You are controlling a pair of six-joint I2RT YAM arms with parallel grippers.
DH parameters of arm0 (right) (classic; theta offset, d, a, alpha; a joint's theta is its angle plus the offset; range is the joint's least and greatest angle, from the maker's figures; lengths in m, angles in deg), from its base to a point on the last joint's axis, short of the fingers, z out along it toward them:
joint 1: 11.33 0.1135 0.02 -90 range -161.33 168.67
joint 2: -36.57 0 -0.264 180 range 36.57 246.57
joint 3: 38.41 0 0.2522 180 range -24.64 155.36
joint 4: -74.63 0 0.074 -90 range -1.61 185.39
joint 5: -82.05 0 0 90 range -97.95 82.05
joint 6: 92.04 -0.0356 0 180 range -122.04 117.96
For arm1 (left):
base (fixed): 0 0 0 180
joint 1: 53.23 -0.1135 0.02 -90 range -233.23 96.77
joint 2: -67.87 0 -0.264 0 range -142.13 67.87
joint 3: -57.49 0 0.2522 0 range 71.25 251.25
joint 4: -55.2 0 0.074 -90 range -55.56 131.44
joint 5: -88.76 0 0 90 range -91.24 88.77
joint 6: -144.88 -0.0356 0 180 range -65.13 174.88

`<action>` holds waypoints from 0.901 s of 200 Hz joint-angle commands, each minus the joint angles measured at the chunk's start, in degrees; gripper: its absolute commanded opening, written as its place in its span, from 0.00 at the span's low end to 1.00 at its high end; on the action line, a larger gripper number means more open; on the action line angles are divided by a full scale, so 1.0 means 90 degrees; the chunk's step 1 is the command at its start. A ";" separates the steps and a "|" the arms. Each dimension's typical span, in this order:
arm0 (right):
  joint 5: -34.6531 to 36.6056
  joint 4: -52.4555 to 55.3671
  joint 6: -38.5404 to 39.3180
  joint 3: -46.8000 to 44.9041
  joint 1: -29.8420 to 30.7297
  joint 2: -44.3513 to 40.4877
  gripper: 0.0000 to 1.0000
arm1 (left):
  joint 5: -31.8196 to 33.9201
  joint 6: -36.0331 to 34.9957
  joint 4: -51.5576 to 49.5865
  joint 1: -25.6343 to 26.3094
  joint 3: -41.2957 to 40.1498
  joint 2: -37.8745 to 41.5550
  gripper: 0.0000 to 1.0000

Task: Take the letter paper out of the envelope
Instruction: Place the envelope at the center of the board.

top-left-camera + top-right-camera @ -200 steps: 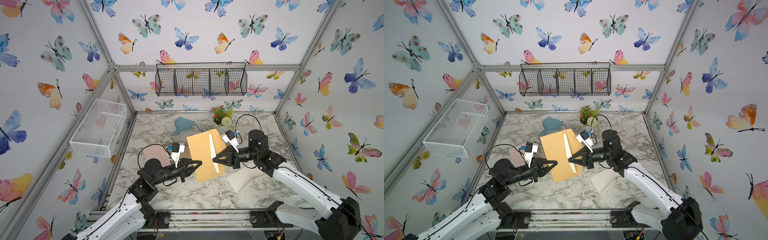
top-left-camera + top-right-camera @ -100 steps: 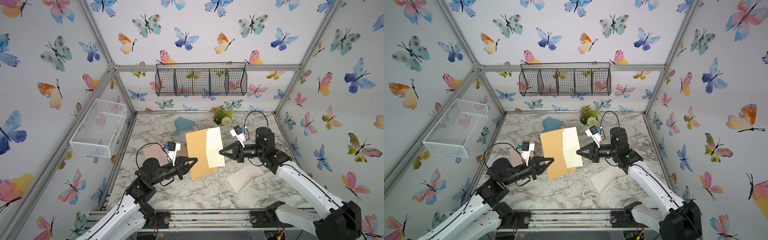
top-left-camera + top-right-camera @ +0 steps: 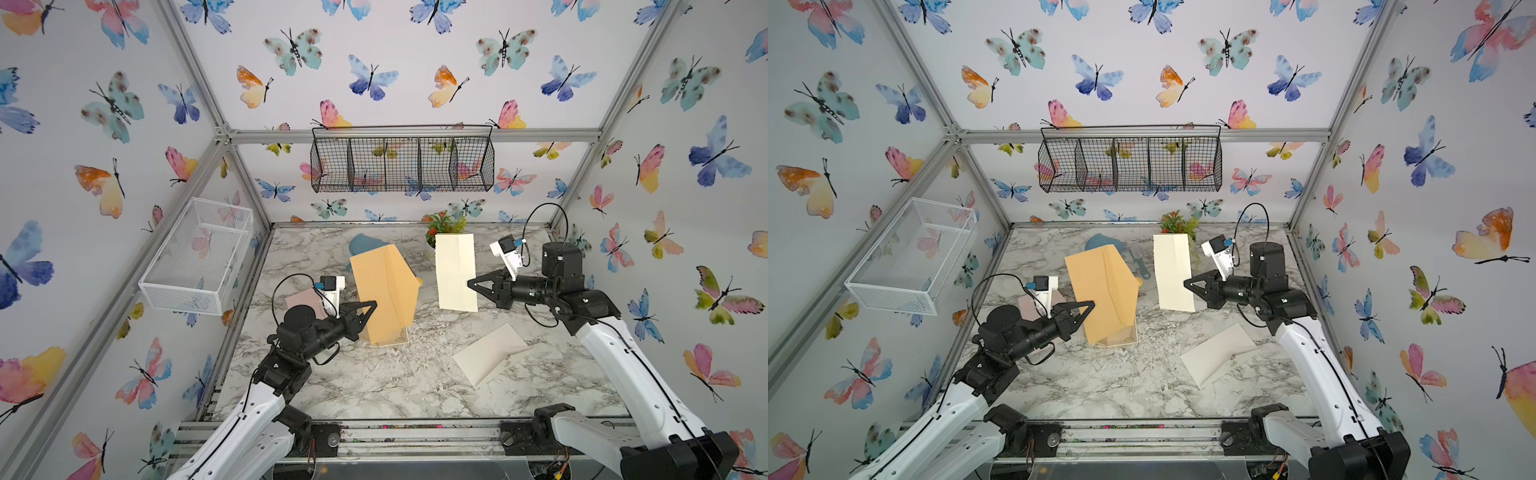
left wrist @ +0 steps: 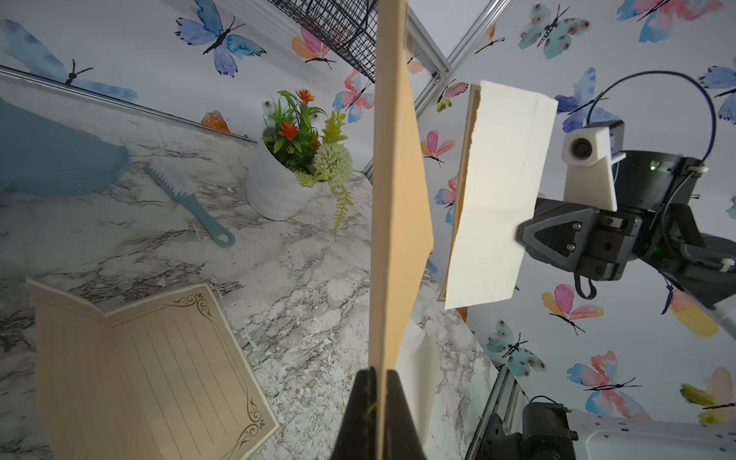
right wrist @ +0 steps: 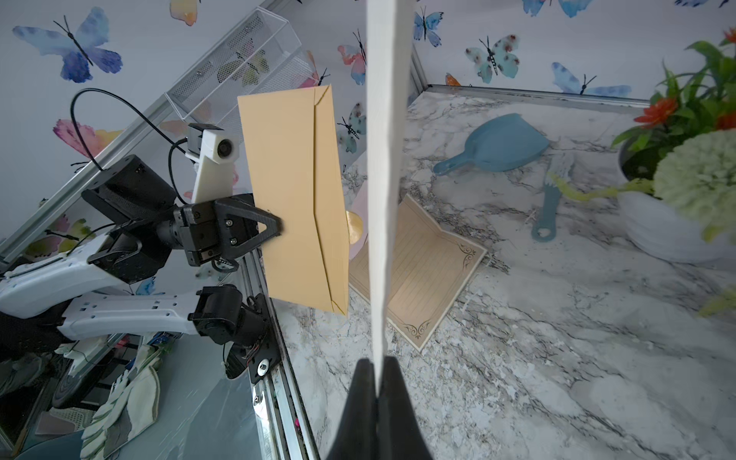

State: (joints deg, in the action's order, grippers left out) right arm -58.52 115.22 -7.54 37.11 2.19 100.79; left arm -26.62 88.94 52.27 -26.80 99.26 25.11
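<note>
1. Pinching the envelope (image 3: 384, 291) by one edge, the left gripper (image 3: 371, 306) is clamped tight and holds it upright above the table (image 3: 374, 386).
2. The right gripper (image 3: 471, 285) is clamped on the folded paper (image 3: 455, 272), also upright in the air.
3. Paper and envelope hang side by side, clear apart, the paper fully outside.
4. A lined sheet (image 4: 147, 370) stands partly folded on the table under the envelope.
5. Another pale sheet (image 3: 490, 353) lies flat nearer the right arm.

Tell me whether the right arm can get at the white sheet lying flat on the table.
Likely yes for reach: the white sheet lies uncovered near it. But the right gripper is shut on the letter paper, so grasping must wait.
</note>
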 commanded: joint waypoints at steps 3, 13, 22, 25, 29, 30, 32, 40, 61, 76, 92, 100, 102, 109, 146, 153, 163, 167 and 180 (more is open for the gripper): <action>0.0070 0.0104 -0.0105 0.0065 -0.0057 0.0154 0.01 | -0.1025 0.0463 0.1502 -0.0062 -0.0167 -0.1187 0.03; 0.0200 0.0060 -0.0180 0.0121 -0.0053 0.0107 0.01 | -0.1323 0.0542 0.1891 -0.0042 -0.0012 -0.1814 0.02; 0.0381 0.0075 -0.0236 0.0199 -0.0052 0.0048 0.01 | -0.1411 0.0660 0.2214 0.0000 0.0097 -0.2337 0.02; 0.0437 0.0078 -0.0256 0.0227 -0.0056 0.0022 0.01 | -0.1424 0.0700 0.2353 0.0020 0.0112 -0.2485 0.02; 0.0506 0.0106 -0.0267 0.0288 -0.0057 0.0007 0.01 | -0.1441 0.0750 0.2556 0.0048 0.0113 -0.2640 0.01; 0.0528 0.0120 -0.0267 0.0302 -0.0057 0.0005 0.01 | -0.1444 0.0753 0.2610 0.0059 0.0112 -0.2680 0.01; 0.0576 0.0145 -0.0268 0.0344 -0.0054 -0.0002 0.01 | -0.1446 0.0782 0.2699 0.0080 0.0111 -0.2792 0.01; 0.0701 0.0267 -0.0281 0.0518 -0.0057 -0.0006 0.01 | -0.1421 0.0832 0.2956 0.0158 0.0169 -0.3146 0.01; 0.0989 0.0602 -0.0250 0.0973 -0.0072 0.0096 0.01 | -0.1389 0.0736 0.3045 0.0553 0.0609 -0.4045 0.02; 0.1001 0.0642 -0.0267 0.1113 -0.0085 0.0200 0.01 | -0.1321 0.0742 0.3010 0.0811 0.1005 -0.4734 0.01; 0.1018 0.0624 -0.0322 0.1077 -0.0096 0.0297 0.01 | -0.1327 0.1015 0.3164 0.0871 0.1317 -0.5359 0.02; 0.1014 0.0597 -0.0355 0.1006 -0.0096 0.0303 0.01 | -0.1370 0.1184 0.3239 0.0871 0.1472 -0.5636 0.02; 0.1010 0.0592 -0.0366 0.0984 -0.0103 0.0300 0.01 | -0.1376 0.1212 0.3235 0.0874 0.1518 -0.5704 0.02; 0.1000 0.0544 -0.0390 0.0891 -0.0105 0.0272 0.01 | -0.1447 0.1314 0.3177 0.0872 0.1693 -0.5935 0.02; 0.0816 0.0431 -0.0435 0.0592 -0.0108 0.0088 0.01 | -0.1456 0.1304 0.2633 0.1014 0.2450 -0.6570 0.08; 0.0796 0.0420 -0.0438 0.0573 -0.0115 0.0048 0.01 | -0.1286 0.1126 0.2306 0.1074 0.2616 -0.6622 0.10; 0.0756 0.0419 -0.0427 0.0541 -0.0115 0.0033 0.01 | -0.1049 0.0849 0.1686 0.1163 0.2931 -0.6747 0.13; 0.0758 0.0418 -0.0432 0.0526 -0.0115 0.0023 0.01 | -0.0967 0.0744 0.1469 0.1203 0.3061 -0.6820 0.14; 0.0724 0.0367 -0.0443 0.0469 -0.0114 0.0012 0.01 | -0.0874 0.0602 0.1060 0.1281 0.3389 -0.7095 0.17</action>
State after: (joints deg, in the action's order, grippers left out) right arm -50.69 118.78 -11.06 42.03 1.45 102.41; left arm -37.20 98.73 70.96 -17.05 124.33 -35.48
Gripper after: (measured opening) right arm 0.037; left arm 0.146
